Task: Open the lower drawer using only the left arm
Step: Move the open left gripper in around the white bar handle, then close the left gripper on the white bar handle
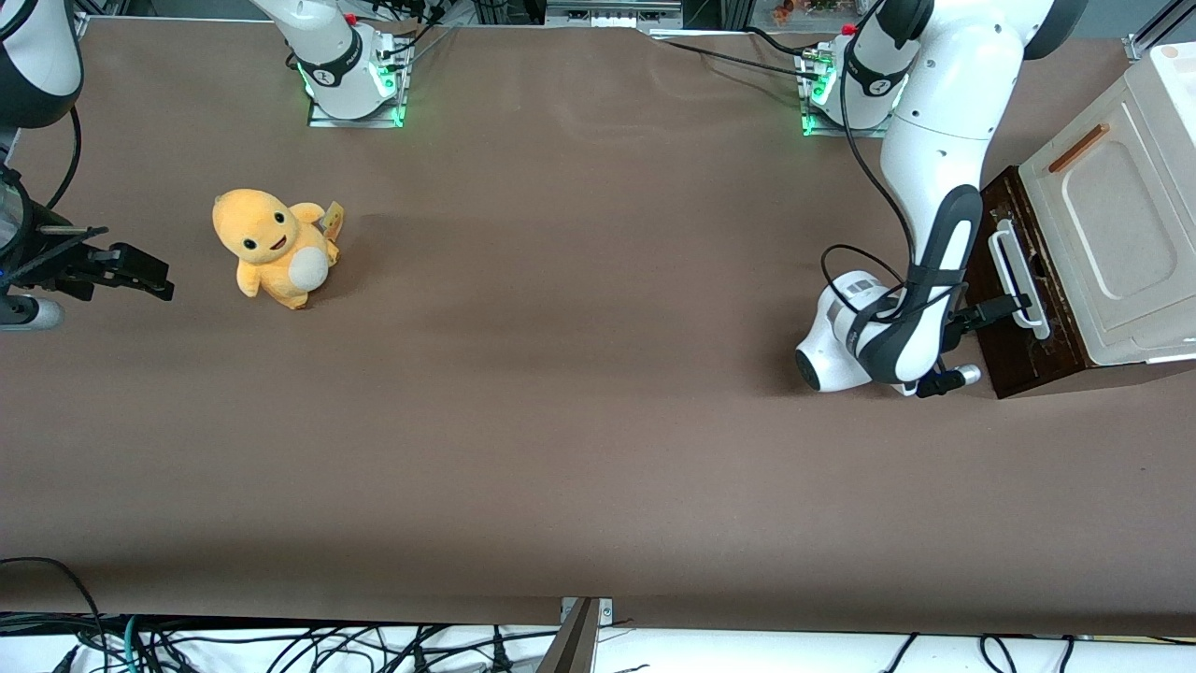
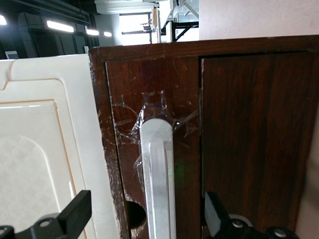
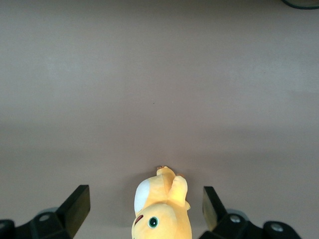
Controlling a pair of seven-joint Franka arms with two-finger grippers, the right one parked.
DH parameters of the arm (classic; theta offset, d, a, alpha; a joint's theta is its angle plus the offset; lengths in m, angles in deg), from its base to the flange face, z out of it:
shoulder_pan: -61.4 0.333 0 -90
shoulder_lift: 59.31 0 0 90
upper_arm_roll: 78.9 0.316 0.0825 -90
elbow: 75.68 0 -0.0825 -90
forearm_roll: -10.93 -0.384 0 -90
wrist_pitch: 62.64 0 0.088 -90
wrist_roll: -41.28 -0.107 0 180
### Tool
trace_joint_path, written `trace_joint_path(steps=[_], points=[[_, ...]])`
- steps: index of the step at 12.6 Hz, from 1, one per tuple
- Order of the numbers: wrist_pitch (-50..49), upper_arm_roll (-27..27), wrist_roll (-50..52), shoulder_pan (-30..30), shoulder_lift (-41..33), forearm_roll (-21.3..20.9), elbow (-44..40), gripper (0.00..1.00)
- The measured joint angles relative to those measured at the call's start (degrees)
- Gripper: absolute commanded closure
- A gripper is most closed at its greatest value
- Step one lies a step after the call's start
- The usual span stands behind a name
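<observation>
The lower drawer (image 1: 1026, 360) is a dark brown wooden front on the cabinet at the working arm's end of the table. Its white loop handle (image 1: 1003, 250) runs along the front. The left arm (image 1: 939, 187) reaches down to it, and my gripper (image 1: 1017, 305) is at the handle. The left wrist view shows the handle (image 2: 158, 179) close up against the scratched brown front (image 2: 249, 124). My gripper (image 2: 147, 214) is open, with one black finger (image 2: 77, 211) on each side of the bar and neither touching it.
A cream-white panel (image 1: 1103, 215) with a thin orange-brown handle (image 1: 1077, 148) sits beside the drawer front on the same cabinet. A yellow plush toy (image 1: 271, 245) stands on the brown table (image 1: 579, 374) toward the parked arm's end.
</observation>
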Motion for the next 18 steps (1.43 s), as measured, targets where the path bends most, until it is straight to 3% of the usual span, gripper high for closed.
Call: trace_joint_path(steps=[3, 12, 18], points=[[0.1, 0.0, 0.0, 0.3, 0.0, 0.0, 0.0, 0.12], [0.1, 0.0, 0.1, 1.4, 0.0, 0.0, 0.6, 0.15], [0.0, 0.0, 1.2, 1.5, 0.0, 0.0, 1.3, 0.36]])
